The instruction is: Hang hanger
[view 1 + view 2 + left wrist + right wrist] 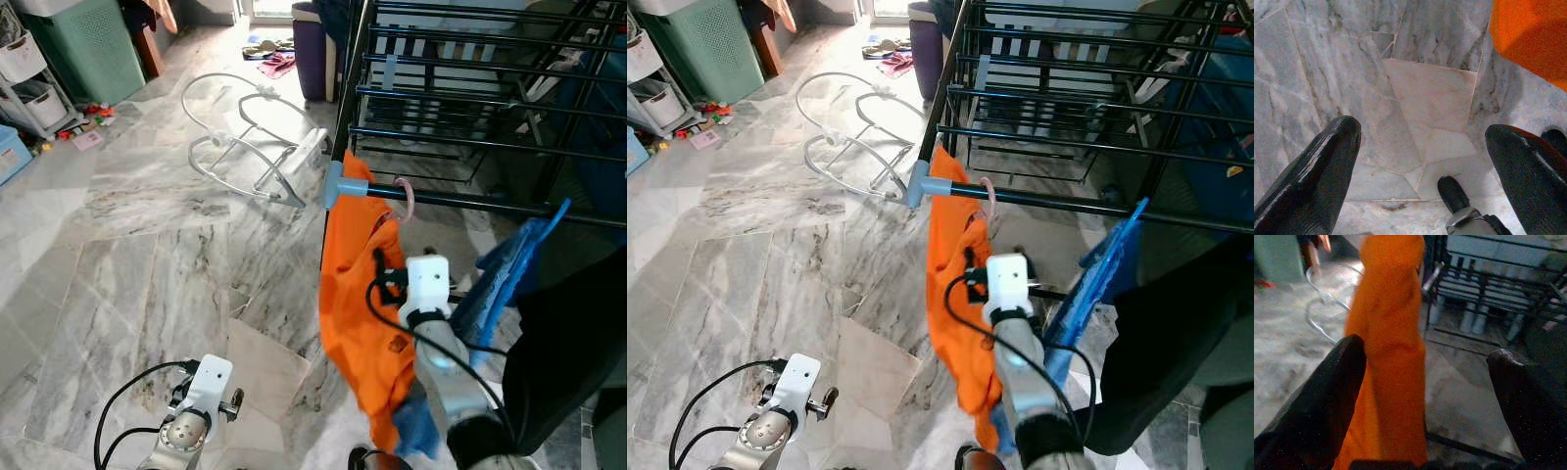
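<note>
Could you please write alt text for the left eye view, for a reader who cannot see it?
An orange garment hangs by a pink hanger hook from the black metal drying rack, with the right gripper close beside it. The left arm hangs low over the grey marble floor.

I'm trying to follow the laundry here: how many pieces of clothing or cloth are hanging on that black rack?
2, maybe more hidden: an orange garment on a pink hanger at the rack's front rail and a blue cloth beside it.
</note>
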Robot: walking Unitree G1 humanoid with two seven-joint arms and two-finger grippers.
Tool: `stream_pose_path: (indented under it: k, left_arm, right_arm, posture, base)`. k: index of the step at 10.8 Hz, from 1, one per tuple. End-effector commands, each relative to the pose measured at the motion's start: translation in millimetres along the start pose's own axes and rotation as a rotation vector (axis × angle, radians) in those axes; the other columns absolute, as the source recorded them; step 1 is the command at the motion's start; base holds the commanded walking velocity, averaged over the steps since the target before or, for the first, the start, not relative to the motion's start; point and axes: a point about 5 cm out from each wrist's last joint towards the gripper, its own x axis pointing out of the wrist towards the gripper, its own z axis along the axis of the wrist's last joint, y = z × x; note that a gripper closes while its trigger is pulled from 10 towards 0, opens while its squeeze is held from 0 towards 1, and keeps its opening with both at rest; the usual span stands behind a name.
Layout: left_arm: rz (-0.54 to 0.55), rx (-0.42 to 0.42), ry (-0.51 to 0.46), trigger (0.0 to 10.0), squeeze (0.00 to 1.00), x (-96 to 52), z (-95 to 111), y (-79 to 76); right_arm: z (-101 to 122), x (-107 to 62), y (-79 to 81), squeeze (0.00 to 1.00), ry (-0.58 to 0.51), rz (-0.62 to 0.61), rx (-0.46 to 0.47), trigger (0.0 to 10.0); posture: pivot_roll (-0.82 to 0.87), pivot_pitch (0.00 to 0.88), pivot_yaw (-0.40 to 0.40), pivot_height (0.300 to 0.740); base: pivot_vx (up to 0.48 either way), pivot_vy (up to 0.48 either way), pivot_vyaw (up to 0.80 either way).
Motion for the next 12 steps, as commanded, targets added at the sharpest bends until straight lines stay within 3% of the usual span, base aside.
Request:
stream_pose_path:
  k: [1, 12]
  left_arm:
    - [0.004, 0.009, 0.010, 10.0, 0.00, -0.8, -2.6, 1.2]
    - [0.005, 0.015, 0.049, 10.0, 0.00, -1.7, -8.1, 0.1]
  right_arm:
    - [5.6, -0.6, 4.4, 1.00, -0.033, 0.025, 0.014, 10.0]
    - [5.5, -0.9, -0.5, 1.00, -0.025, 0.015, 0.005, 10.0]
  posture:
    - [-0.17, 0.130, 0.036, 0.740]
    - [-0.17, 0.117, 0.030, 0.740]
  base:
    - [0.000, 0.000, 0.00]
    - [-0.255, 0.000, 0.00]
